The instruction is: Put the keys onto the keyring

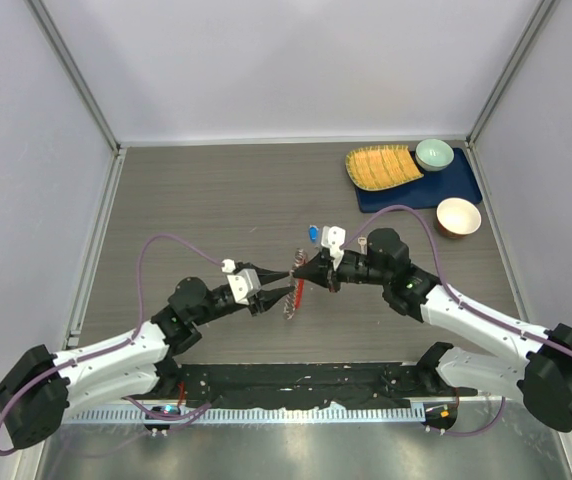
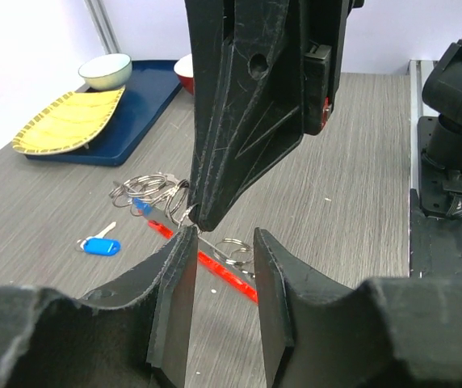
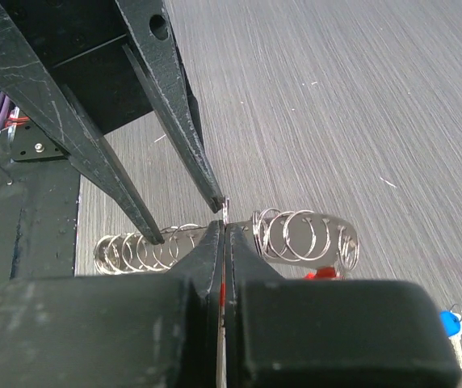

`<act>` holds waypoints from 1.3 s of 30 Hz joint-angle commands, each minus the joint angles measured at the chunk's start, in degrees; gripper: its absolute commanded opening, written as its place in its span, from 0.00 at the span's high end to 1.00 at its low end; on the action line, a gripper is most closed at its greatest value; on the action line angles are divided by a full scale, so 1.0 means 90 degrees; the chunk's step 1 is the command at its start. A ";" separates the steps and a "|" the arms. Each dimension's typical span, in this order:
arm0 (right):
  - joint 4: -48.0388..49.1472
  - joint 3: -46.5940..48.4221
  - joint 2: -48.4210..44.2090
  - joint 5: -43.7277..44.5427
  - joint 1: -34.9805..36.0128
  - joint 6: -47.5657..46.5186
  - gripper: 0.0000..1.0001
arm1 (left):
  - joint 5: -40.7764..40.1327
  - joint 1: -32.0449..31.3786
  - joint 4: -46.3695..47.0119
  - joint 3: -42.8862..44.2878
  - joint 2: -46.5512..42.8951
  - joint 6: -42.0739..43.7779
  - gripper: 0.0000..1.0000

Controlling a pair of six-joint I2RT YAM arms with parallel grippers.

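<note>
The keyring [image 3: 304, 234] is a silvery strip with several wire rings and a long red fob [image 2: 223, 273]; it is held up above the table. My right gripper [image 3: 225, 230] is shut on the thin strip. The strip's silver tip [image 3: 225, 210] sticks out, and red shows between the pads. My left gripper [image 2: 221, 242] is open and empty, its fingers [image 3: 207, 182] straddling the ring strip and touching the right gripper's tip [image 1: 299, 268]. A blue-headed key [image 2: 99, 245] lies apart on the table [image 1: 313, 233]. The other keys are not clearly visible.
At the back right a blue mat [image 1: 421, 188] holds a yellow woven plate [image 1: 381, 166] and a pale green bowl [image 1: 434, 154]. A red and white bowl [image 1: 458, 216] stands beside it. A black base plate [image 1: 306, 380] runs along the near edge.
</note>
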 commanded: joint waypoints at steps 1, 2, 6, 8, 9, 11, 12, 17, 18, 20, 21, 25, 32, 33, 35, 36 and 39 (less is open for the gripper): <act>0.0572 -0.0030 -0.0234 -0.0325 0.0002 -0.0070 0.99 | -0.0562 -0.0028 -0.0308 0.0235 -0.0302 0.0298 0.62; 0.0552 -0.0039 -0.0234 -0.0315 0.0002 -0.0089 0.99 | -0.0651 -0.0028 -0.0386 0.0235 -0.0371 0.0347 0.62; 0.0484 -0.0069 -0.0273 -0.0315 0.0002 -0.0128 0.99 | -0.0963 -0.0028 -0.0757 0.0215 -0.0732 0.0504 0.62; 0.0464 -0.0069 -0.0283 -0.0354 0.0002 -0.0138 0.99 | -0.0993 -0.0028 -0.0797 0.0215 -0.0753 0.0572 0.61; 0.0464 -0.0059 -0.0302 -0.0383 0.0002 -0.0138 0.99 | -0.0984 -0.0028 -0.0797 0.0225 -0.0714 0.0572 0.60; 0.0445 -0.0039 -0.0302 -0.0432 0.0002 -0.0157 0.99 | -0.0721 -0.0038 -0.0845 0.0322 -0.0549 0.0601 0.60; 0.0406 -0.0030 -0.0312 -0.0432 0.0002 -0.0167 0.99 | -0.0623 -0.0028 -0.0971 0.0381 -0.0490 0.0640 0.60; 0.0377 -0.0010 -0.0332 -0.0481 -0.0008 -0.0196 0.99 | -0.0203 -0.0028 -0.1197 0.0674 -0.0245 0.0689 0.61; 0.0367 0.0000 -0.0322 -0.0501 0.0002 -0.0206 0.99 | -0.0164 -0.0038 -0.1168 0.0674 -0.0235 0.0689 0.62; 0.0347 0.0000 -0.0303 -0.0540 0.0002 -0.0206 0.99 | -0.0066 -0.0028 -0.1158 0.0713 -0.0235 0.0670 0.64; 0.0347 0.0000 -0.0302 -0.0549 0.0011 -0.0206 0.99 | 0.0031 -0.0028 -0.1158 0.0723 -0.0225 0.0660 0.64; 0.0357 0.0000 -0.0312 -0.0559 0.0002 -0.0206 0.99 | 0.0130 -0.0028 -0.1217 0.0781 -0.0147 0.0650 0.71; 0.0357 -0.0020 -0.0361 -0.0511 0.0002 -0.0216 0.99 | 0.0276 -0.0028 -0.1383 0.0850 -0.0050 0.0670 0.86; 0.0347 -0.0020 -0.0351 -0.0511 0.0002 -0.0216 0.99 | 0.0276 -0.0028 -0.1373 0.0850 -0.0059 0.0680 0.88; 0.0308 -0.0020 -0.0332 -0.0520 0.0002 -0.0226 0.99 | 0.0266 -0.0028 -0.1363 0.0860 -0.0059 0.0689 0.96; 0.0279 -0.0020 -0.0322 -0.0511 0.0011 -0.0226 0.99 | 0.0266 -0.0028 -0.1354 0.0840 -0.0050 0.0709 0.98; 0.0133 0.0009 -0.0244 -0.0511 0.0011 -0.0110 0.99 | 0.0159 -0.0028 -0.1305 0.0763 -0.0049 0.0777 1.00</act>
